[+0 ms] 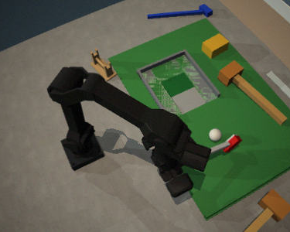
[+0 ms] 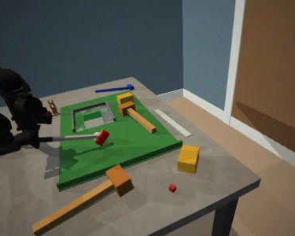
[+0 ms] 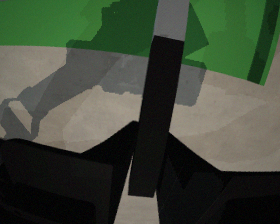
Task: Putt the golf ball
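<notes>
My pincer (image 1: 206,152) is clamped on the dark, flat-sided grip of the red putter (image 1: 226,145). In the wrist view that grip runs straight up the middle of the frame, turning into a pale grey shaft over the green. From above, the shaft slants to the right of centre and ends in a small blocky red head, lifted off the surface. The golf ball (image 1: 215,134), a smooth white sphere, sits on the flat green mat (image 1: 237,170) just to the upper left of the head, close to it but apart. Above that, near the frame's middle, a grey rim frames the raised green (image 1: 178,84), a darker green square with a grey ramp on its lower right. A wooden mallet (image 1: 250,90) with a square handle lies at the right.
</notes>
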{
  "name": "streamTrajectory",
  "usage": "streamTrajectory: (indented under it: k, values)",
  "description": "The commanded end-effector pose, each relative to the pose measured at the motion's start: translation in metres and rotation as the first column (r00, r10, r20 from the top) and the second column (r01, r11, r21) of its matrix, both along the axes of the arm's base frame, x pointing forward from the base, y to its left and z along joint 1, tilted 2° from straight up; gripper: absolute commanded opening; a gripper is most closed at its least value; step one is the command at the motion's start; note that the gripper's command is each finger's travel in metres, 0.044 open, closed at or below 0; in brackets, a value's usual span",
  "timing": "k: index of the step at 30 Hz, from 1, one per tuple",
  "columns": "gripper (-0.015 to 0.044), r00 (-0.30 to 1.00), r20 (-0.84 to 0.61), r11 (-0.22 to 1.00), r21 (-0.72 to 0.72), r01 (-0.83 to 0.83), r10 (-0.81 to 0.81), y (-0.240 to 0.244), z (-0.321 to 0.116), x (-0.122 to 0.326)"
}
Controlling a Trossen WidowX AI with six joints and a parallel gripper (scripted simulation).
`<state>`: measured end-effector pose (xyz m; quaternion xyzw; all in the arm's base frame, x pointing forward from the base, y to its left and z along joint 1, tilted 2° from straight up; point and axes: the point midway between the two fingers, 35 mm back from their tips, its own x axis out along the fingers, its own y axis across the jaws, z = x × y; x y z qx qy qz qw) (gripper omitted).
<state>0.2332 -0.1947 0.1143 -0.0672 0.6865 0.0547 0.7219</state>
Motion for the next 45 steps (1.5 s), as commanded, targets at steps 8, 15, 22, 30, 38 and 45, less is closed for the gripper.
streamTrajectory:
  k: [8,15,22,30,38,45]
  values:
    - [0.0,1.0,0.004,1.0,0.006,0.005,-0.005,0.001,-0.017,0.001]
    - [0.0,1.0,-0.001,1.0,0.001,0.0,0.0,0.0,-0.015,0.0]
    - [0.0,1.0,0.0,1.0,0.001,0.001,-0.001,-0.004,-0.016,0.002]
    - [0.0,1.0,0.005,1.0,0.003,0.005,-0.005,-0.029,-0.017,0.007]
    - [0.0,1.0,0.0,1.0,0.002,0.011,-0.011,0.007,-0.015,0.006]
    - [0.0,1.0,0.003,1.0,0.014,0.006,-0.006,0.093,-0.018,-0.011]
